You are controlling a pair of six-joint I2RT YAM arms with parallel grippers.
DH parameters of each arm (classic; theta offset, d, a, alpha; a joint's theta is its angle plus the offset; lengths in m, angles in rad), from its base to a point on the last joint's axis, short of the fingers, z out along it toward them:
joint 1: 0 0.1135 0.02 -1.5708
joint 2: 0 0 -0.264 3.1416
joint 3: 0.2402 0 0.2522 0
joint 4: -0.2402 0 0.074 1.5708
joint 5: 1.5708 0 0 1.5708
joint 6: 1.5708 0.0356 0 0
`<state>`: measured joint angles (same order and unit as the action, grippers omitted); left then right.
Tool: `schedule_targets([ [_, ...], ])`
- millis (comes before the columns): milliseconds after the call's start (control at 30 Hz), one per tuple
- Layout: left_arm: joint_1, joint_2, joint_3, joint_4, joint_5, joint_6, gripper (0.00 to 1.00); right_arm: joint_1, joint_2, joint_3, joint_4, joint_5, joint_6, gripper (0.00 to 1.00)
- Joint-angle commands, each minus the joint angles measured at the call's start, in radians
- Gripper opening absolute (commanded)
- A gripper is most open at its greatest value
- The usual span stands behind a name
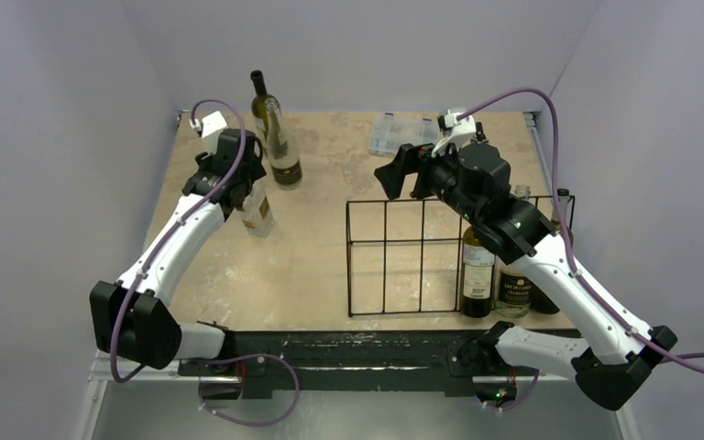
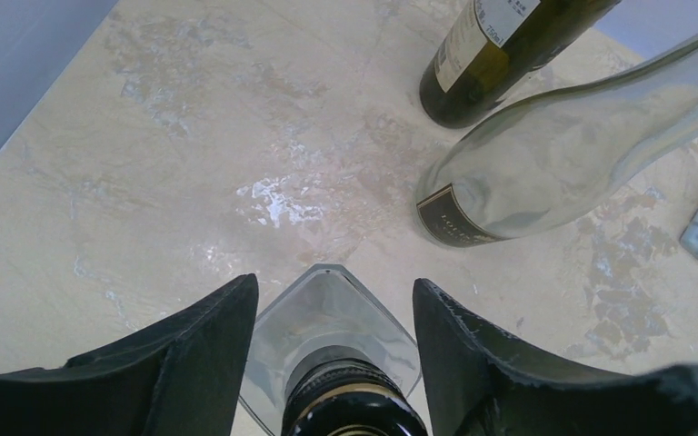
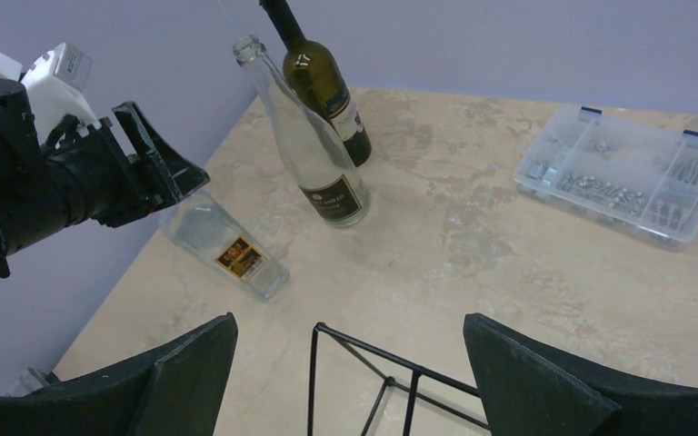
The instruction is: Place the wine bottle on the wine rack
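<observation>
Left gripper [image 2: 334,292] is straddling the neck of the wine bottle [image 1: 258,216]. Its fingers [image 2: 209,350] are spread with a gap showing on each side, so it is not clamping. The bottle is sitting on the table [image 1: 321,275], well left of the wine rack [image 1: 385,266] and outside it.

Right gripper [image 3: 350,320] is hanging over the rack's far left corner, jaws wide apart, gripping nothing.

Labelled bottles [image 1: 478,275] are standing in the rack's right-hand slots. Two tall bottles [image 1: 281,151] are standing beyond the rack's left end. A clear parts box [image 1: 399,134] is lying behind the rack.
</observation>
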<state>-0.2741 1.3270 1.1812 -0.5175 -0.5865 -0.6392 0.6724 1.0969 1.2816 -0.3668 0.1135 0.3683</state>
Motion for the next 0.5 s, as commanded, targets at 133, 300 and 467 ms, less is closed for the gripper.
schedule_targets([
  [133,0.013,0.009,0.065,-0.011,0.036,0.025,0.42,0.002,-0.019,-0.044,0.007,-0.010,0.004,0.99],
  [300,0.013,-0.042,0.064,-0.008,0.064,0.041,0.24,0.001,0.001,-0.039,-0.007,-0.029,0.007,0.99],
  [467,0.013,-0.109,0.062,0.007,0.130,0.065,0.12,0.003,0.003,-0.053,0.004,-0.031,0.010,0.99],
])
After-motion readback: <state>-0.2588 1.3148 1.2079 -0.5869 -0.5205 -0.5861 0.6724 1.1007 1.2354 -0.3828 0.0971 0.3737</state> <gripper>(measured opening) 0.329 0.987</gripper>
